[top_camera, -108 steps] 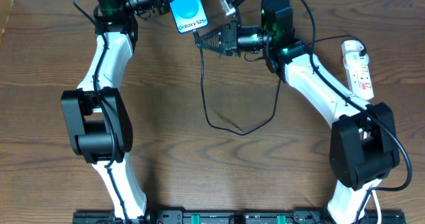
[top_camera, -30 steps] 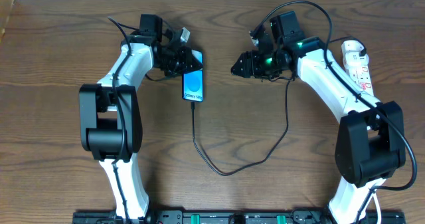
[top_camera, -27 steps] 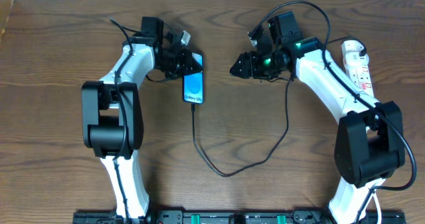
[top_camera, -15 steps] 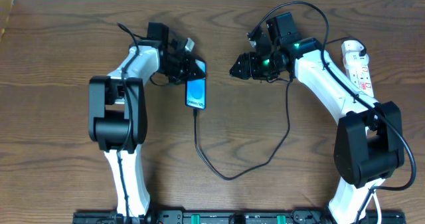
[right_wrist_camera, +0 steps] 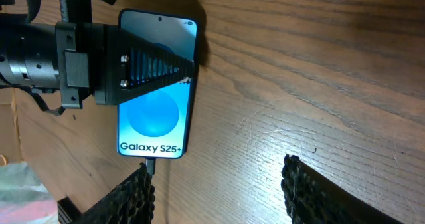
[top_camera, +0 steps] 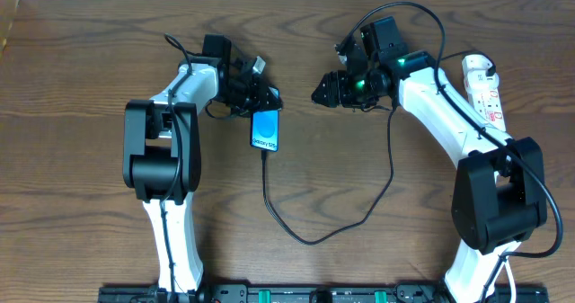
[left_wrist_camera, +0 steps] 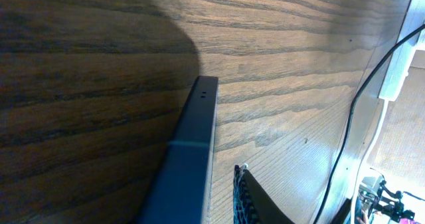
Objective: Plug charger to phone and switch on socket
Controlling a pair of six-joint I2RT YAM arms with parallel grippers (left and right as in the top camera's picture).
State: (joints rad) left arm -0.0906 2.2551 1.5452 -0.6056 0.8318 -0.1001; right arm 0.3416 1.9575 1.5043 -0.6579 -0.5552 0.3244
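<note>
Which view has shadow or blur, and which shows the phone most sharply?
Left wrist: a broad dark shadow lies on the table at upper left, and the near edge of the phone looks soft. Right wrist: the screen is bright, its text sharp. Overhead: light is even, the text tiny.

The phone [top_camera: 265,129] sits tilted between the left gripper's fingers, its black cable [top_camera: 310,241] looping toward the right arm.

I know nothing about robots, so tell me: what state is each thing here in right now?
phone: tilted between the left gripper's fingers, screen lit, cable plugged in.
charger: tip in phone's bottom end, cable looping loosely.
socket: lying flat at far right; switch position unreadable.
left gripper: slightly open at phone's top end.
right gripper: open, empty.
</note>
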